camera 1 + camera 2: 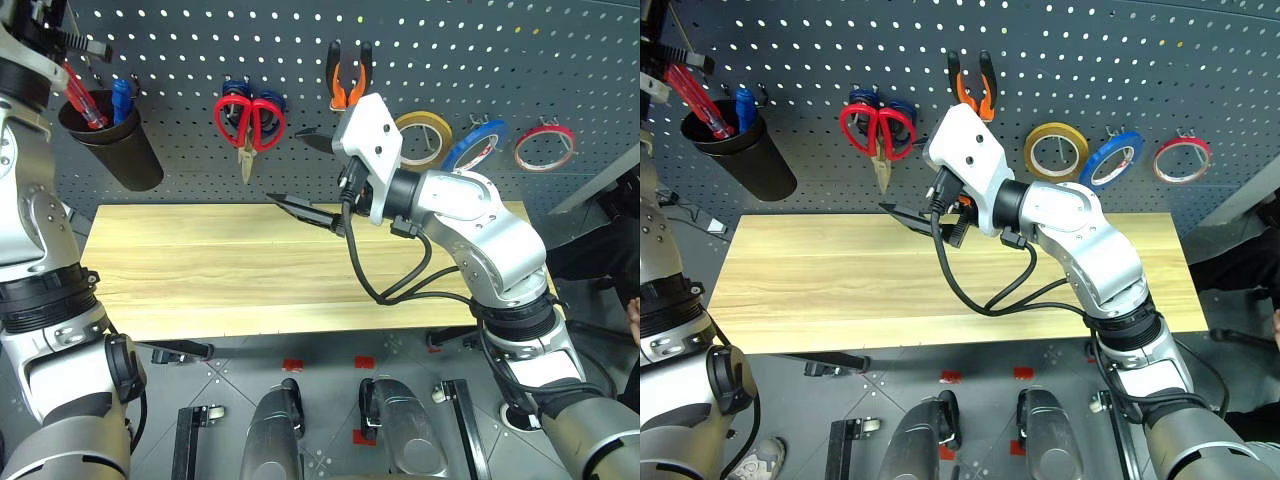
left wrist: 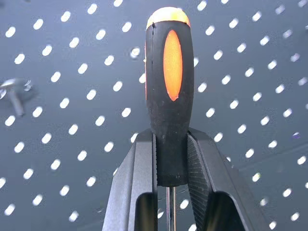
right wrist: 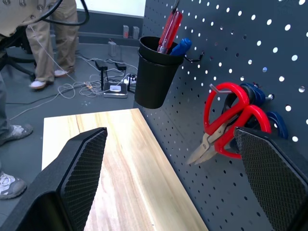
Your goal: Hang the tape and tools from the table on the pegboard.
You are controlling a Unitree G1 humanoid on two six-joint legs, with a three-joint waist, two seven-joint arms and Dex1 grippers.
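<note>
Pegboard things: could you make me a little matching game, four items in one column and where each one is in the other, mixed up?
Items:
1. screwdriver
2. red-handled scissors
3. pliers
4. blue tape ring

Places:
A. hanging on the pegboard between a yellow roll and a red-rimmed roll
B. clamped in the left gripper
C. hanging on the pegboard left of the pliers, over blue-handled scissors
D. hanging on the pegboard just above the right gripper

Pairs: 1-B, 2-C, 3-D, 4-A
</note>
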